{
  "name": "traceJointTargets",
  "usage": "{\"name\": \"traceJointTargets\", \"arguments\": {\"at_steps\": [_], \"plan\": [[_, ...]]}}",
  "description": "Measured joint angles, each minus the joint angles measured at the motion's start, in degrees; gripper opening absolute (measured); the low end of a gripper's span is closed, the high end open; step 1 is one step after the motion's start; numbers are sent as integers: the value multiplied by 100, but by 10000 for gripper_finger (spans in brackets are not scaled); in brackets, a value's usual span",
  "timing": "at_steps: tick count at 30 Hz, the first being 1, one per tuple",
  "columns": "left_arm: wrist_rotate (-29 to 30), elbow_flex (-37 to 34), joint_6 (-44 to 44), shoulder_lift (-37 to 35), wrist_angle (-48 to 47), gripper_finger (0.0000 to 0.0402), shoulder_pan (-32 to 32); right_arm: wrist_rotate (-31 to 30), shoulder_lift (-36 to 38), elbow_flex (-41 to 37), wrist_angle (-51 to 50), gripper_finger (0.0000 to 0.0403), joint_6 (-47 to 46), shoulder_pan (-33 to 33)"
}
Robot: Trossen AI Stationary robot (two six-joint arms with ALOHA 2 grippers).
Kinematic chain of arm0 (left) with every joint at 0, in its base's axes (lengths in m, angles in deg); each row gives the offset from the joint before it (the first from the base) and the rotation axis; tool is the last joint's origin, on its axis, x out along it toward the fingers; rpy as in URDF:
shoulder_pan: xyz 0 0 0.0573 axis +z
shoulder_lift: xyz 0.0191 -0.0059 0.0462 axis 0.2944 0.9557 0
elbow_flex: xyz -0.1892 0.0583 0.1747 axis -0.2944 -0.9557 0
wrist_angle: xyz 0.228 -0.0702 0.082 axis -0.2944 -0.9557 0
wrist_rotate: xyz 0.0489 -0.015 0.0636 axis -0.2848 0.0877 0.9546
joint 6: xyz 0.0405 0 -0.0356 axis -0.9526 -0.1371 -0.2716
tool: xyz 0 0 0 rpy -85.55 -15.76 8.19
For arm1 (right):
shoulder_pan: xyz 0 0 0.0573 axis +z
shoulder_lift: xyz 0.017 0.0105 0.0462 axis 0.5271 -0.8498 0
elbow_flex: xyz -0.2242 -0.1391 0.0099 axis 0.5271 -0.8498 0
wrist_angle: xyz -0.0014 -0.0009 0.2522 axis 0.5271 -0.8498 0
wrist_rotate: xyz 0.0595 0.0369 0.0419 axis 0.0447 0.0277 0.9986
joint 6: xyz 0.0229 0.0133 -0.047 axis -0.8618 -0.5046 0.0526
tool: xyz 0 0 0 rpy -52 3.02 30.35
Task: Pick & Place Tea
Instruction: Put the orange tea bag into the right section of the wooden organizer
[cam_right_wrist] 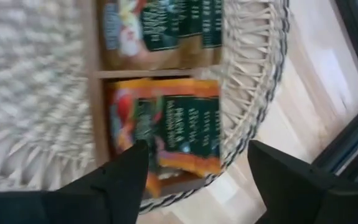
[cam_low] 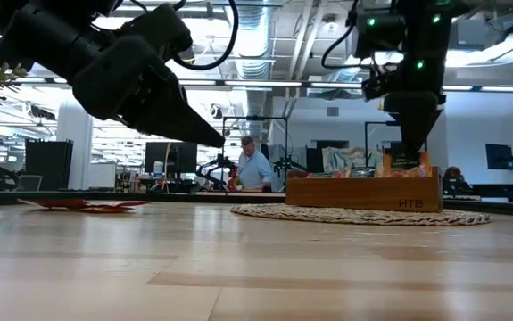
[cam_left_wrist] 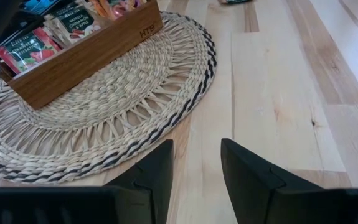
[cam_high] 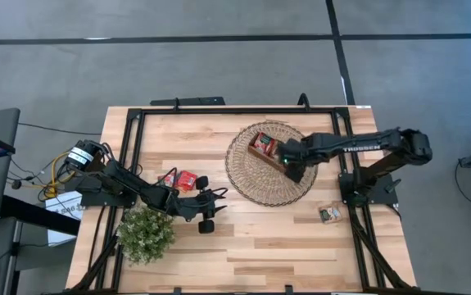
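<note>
This is a robotics lab set in a large open-plan office hall. In the low view, exposed ducts and pipes [cam_low: 274,36] run across the upper middle of the frame under bright strip lighting. Beyond the table's far edge, at centre, a person [cam_low: 254,168] stands at a workstation among dark monitors [cam_low: 162,156] and what look like further robot arms on stands. In the high view, the wooden table [cam_high: 243,238] sits within a black metal frame [cam_high: 133,135] on grey carpet tiles [cam_high: 178,65], with loose cables [cam_high: 43,176] at the left edge.
</note>
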Motion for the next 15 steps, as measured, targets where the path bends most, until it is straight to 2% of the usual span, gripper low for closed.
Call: {"name": "traceJointTargets", "arguments": {"at_steps": [2, 8, 15], "plan": [[0, -2, 15, 0, -43, 126, 0, 63, 55, -27, -16, 269, 152, -255], [0, -2, 21, -1, -105, 126, 1, 982, 108, -249, 524, 270, 750, -1094], [0, -2, 21, -2, -104, 126, 0, 1106, 106, -497, 580, 270, 920, -1413]]}}
